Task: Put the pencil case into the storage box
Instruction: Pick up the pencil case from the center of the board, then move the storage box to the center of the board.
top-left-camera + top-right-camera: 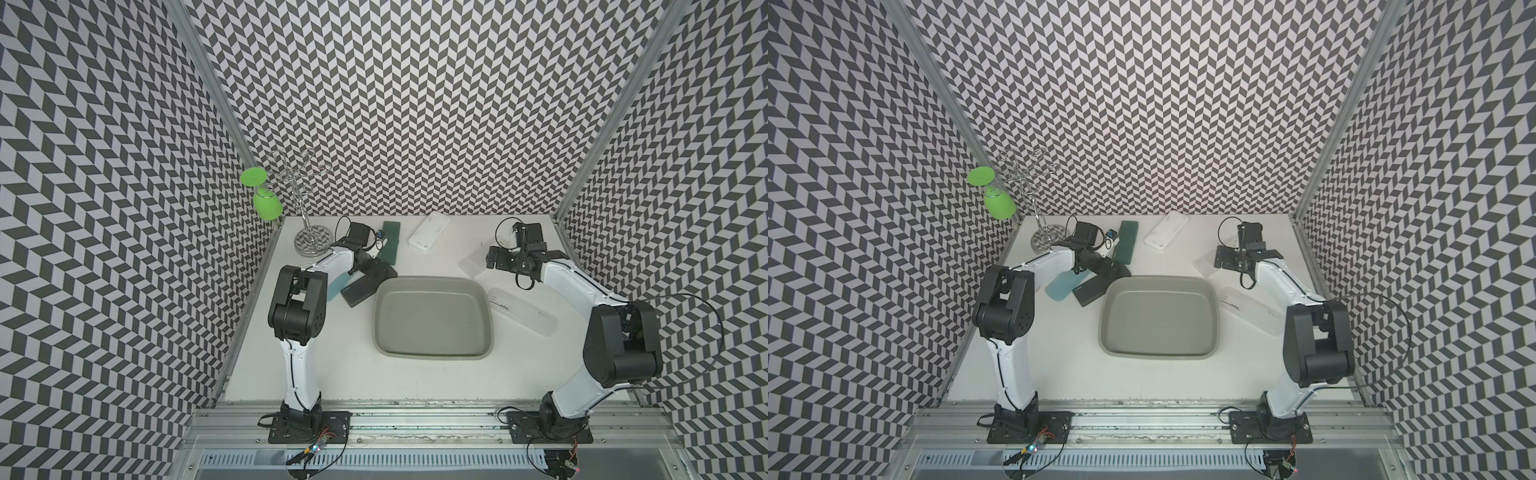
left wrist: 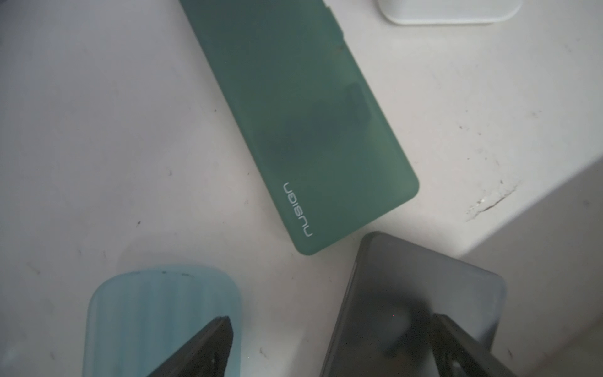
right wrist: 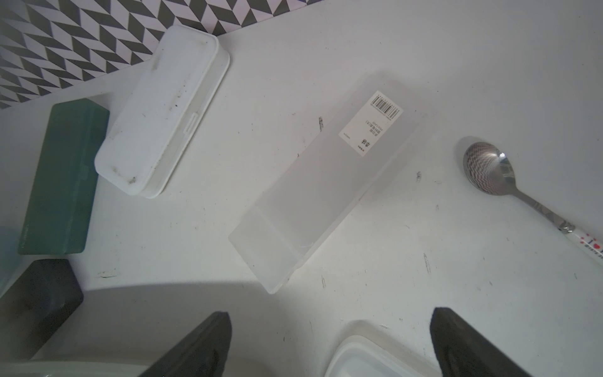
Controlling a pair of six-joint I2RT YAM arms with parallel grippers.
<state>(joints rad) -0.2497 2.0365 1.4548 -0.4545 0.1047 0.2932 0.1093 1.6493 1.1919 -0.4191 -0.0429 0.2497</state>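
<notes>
Several pencil cases lie on the desk [image 1: 332, 365] around the empty storage box [image 1: 432, 320], none inside. Both jaws stand released; our left jaws hover at its ten o'clock, straddling the black case [image 1: 358, 293] and blue case [image 1: 1059, 286], so closing may catch both or skid off

The left arm [image 1: 299, 374] rises from its base at the near edge to a black elbow. From there its white forearm runs toward the back and inward, and the wrist tips downward. The left gripper [image 2: 331, 321] points down with its jaws spread wide. The right arm [image 1: 571, 388] leans outward to its elbow, and its forearm then reaches back and inward. The right gripper [image 3: 331, 316] also points down, jaws fully apart. The two grippers are well apart.
</notes>
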